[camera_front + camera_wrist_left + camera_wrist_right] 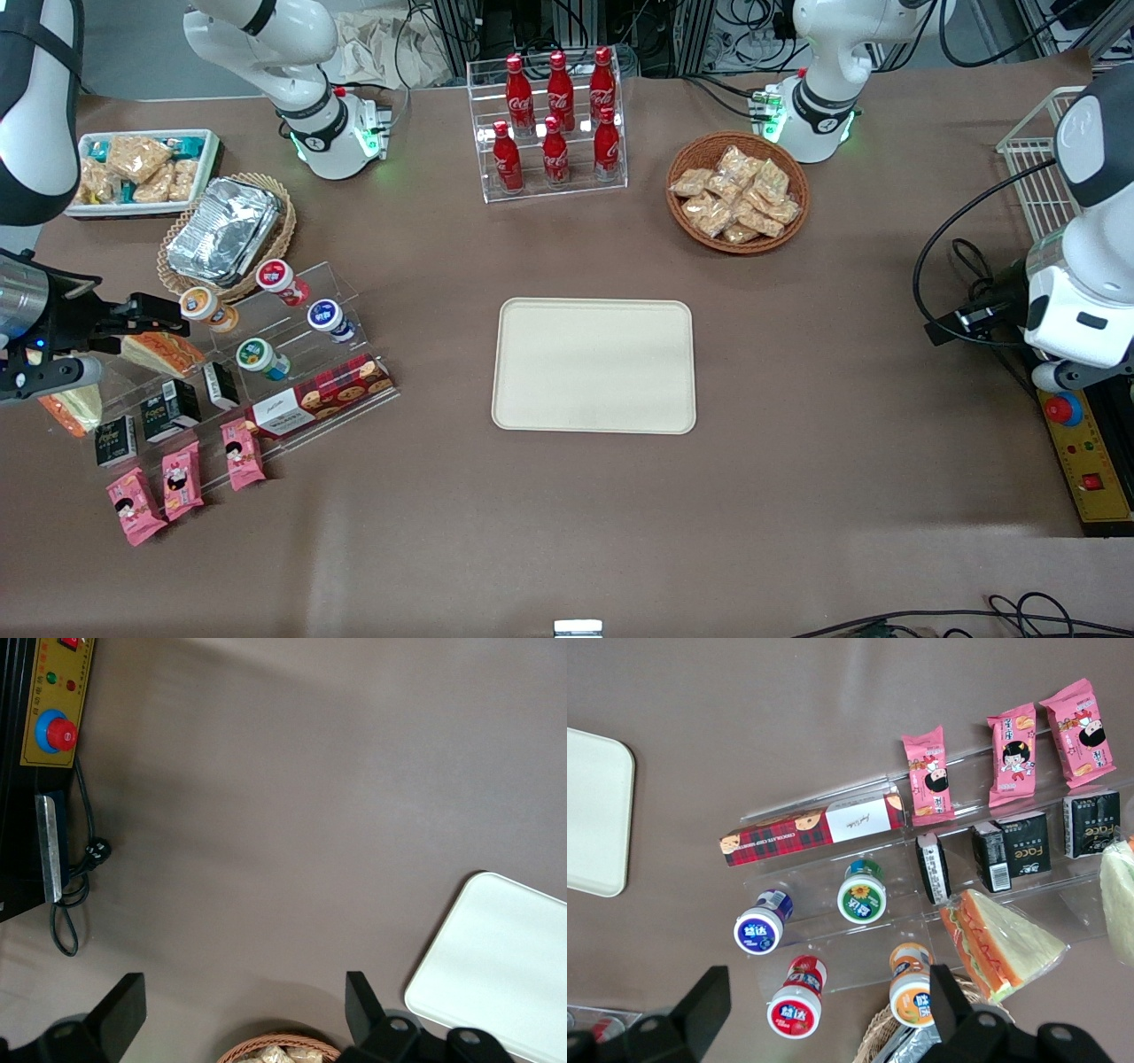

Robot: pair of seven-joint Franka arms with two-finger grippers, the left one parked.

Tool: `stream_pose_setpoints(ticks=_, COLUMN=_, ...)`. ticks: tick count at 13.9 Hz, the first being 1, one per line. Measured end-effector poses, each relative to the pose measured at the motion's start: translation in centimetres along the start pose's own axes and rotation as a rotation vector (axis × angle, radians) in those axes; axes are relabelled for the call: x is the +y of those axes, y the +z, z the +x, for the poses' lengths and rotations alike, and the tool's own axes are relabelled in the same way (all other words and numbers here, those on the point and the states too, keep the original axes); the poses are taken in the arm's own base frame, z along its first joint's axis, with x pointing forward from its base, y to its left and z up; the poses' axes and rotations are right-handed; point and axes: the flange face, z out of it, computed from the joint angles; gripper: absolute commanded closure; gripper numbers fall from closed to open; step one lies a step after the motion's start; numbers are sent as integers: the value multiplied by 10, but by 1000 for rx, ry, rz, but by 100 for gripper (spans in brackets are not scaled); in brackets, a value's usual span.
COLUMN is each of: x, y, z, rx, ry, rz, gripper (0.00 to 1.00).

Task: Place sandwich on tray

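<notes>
The gripper [133, 316] hangs open and holds nothing, high above the clear stepped shelf [266, 354] at the working arm's end of the table. The sandwich [75, 403] (pale bread, orange edge) sits at the shelf's outer end, beside the tan striped wedge [999, 943]. The tray [594, 365] lies flat in the middle of the table, well apart from the sandwich.

Tool [133, 312] hangs open over crowded clear shelf [292, 390]; bare worktop [443, 354] between shelf and empty tray [594, 365].
</notes>
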Motion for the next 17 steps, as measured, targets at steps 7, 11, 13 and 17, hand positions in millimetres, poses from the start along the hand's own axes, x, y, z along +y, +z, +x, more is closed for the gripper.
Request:
stream_pose_setpoints(ticks=7, x=2, y=-3, z=3, rx=33, ry=2, rz=-7, gripper=0)
stream_pose_setpoints(ticks=11, x=19, y=-5, z=1, rx=50, ry=30, rz=-11, gripper=0)
stream_pose_setpoints(ticks=13, x=36, y=-6, z=-3, rx=51, ry=61, rz=-11, gripper=0)
stream_pose_setpoints(ticks=17, x=85, y=-8, z=-19, rx=57, ry=136, rz=-8, gripper=0)
